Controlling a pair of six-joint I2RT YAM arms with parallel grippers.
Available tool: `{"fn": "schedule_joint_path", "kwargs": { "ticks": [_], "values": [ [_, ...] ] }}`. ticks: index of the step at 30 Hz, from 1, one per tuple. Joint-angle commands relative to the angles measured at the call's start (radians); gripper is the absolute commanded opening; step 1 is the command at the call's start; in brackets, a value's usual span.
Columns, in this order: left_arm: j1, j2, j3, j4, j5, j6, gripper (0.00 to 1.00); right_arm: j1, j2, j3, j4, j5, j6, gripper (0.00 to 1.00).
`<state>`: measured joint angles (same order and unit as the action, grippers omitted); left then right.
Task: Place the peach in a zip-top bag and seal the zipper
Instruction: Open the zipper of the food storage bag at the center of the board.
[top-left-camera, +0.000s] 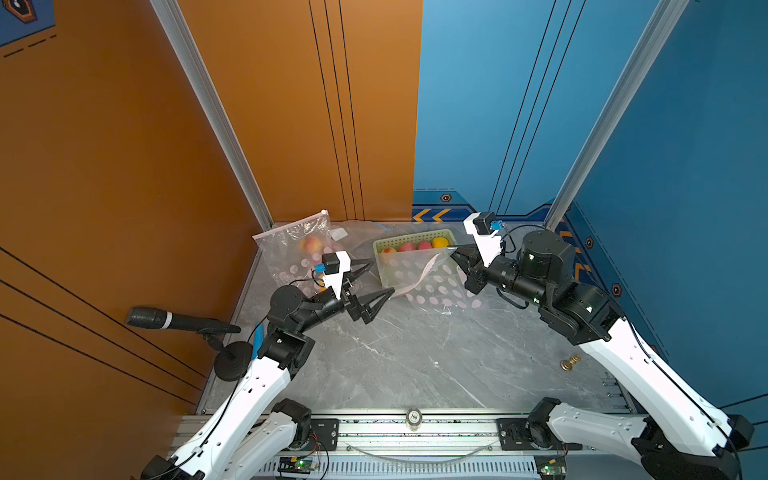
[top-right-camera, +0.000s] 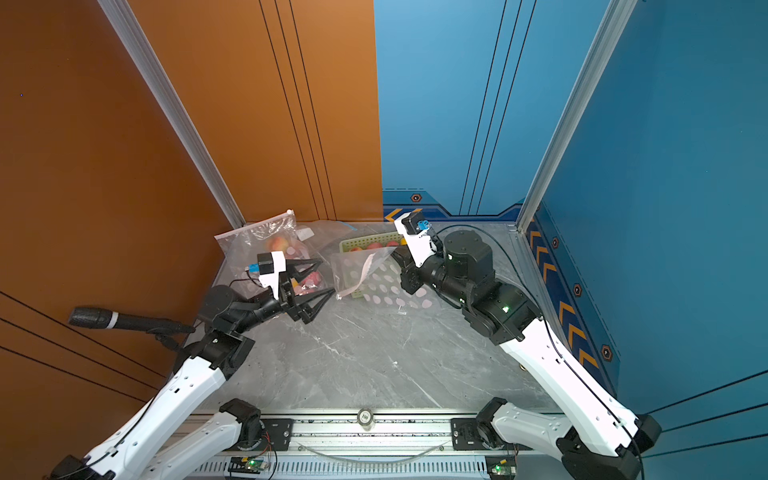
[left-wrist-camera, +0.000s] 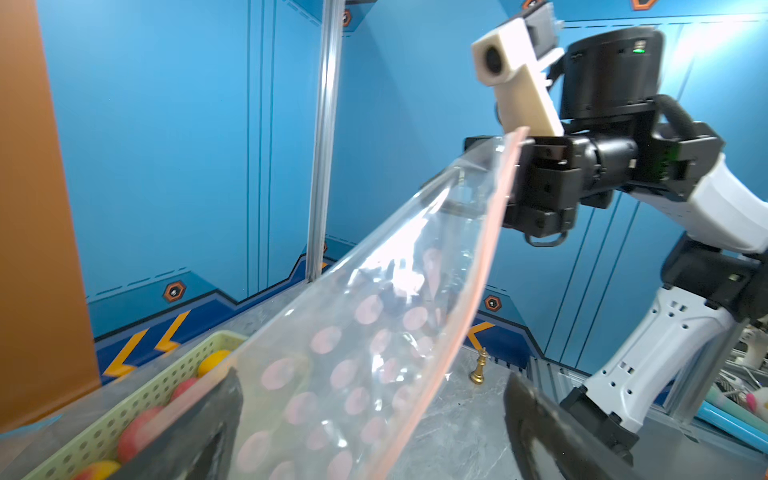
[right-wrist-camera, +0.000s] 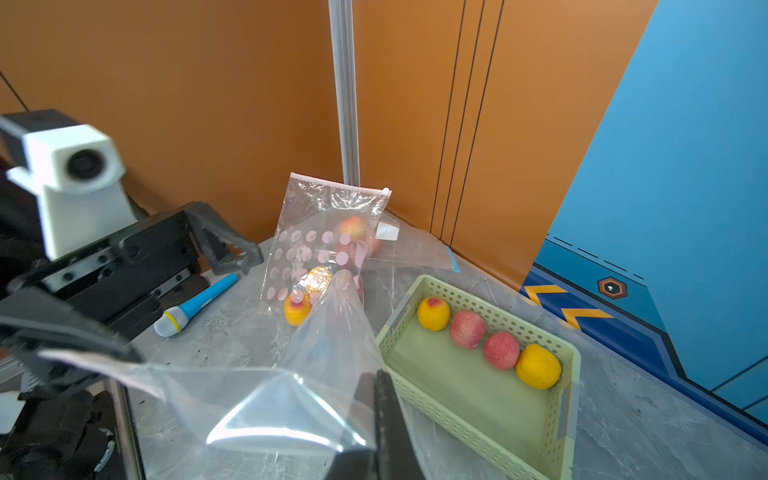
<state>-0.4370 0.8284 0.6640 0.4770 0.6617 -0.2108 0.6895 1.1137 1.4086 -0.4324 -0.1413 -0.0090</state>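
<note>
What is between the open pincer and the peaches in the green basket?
The spotted zip-top bag. The right pincer pinches one corner, so the bag hangs like a curtain along the near side of the green basket, between the open left pincer and the peaches. From above, the peaches look uncovered.

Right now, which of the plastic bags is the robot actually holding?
The empty dotted bag by the green basket: the right gripper is shut on its corner. The fruit-filled bag leans in the back corner, gripped by nothing.
</note>
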Motion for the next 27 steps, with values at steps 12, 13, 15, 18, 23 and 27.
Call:
{"fn": "schedule_joint_path", "kwargs": {
  "ticks": [12, 13, 15, 18, 23, 27],
  "values": [
    [-0.461, 0.059, -0.006, -0.12, -0.697, 0.665, 0.98, 0.005, 0.024, 0.01, -0.012, 0.151, 0.134, 0.0],
    [-0.48, 0.087, -0.007, -0.083, -0.733, 0.669, 0.97, 0.006, 0.025, 0.011, -0.012, 0.149, 0.138, 0.0],
    [-0.506, 0.138, -0.007, -0.015, -0.777, 0.674, 0.97, 0.005, 0.03, 0.014, -0.013, 0.144, 0.142, 0.0],
    [-0.527, 0.224, 0.014, 0.066, -0.838, 0.668, 0.96, 0.036, 0.03, 0.017, -0.015, 0.142, 0.145, 0.0],
    [-0.529, 0.314, 0.05, 0.16, -0.973, 0.66, 0.76, 0.041, 0.019, 0.01, -0.021, 0.141, 0.145, 0.0],
    [-0.521, 0.292, 0.054, 0.167, -0.978, 0.652, 0.45, 0.041, 0.015, -0.002, -0.033, 0.153, 0.136, 0.0]
  ]
}}
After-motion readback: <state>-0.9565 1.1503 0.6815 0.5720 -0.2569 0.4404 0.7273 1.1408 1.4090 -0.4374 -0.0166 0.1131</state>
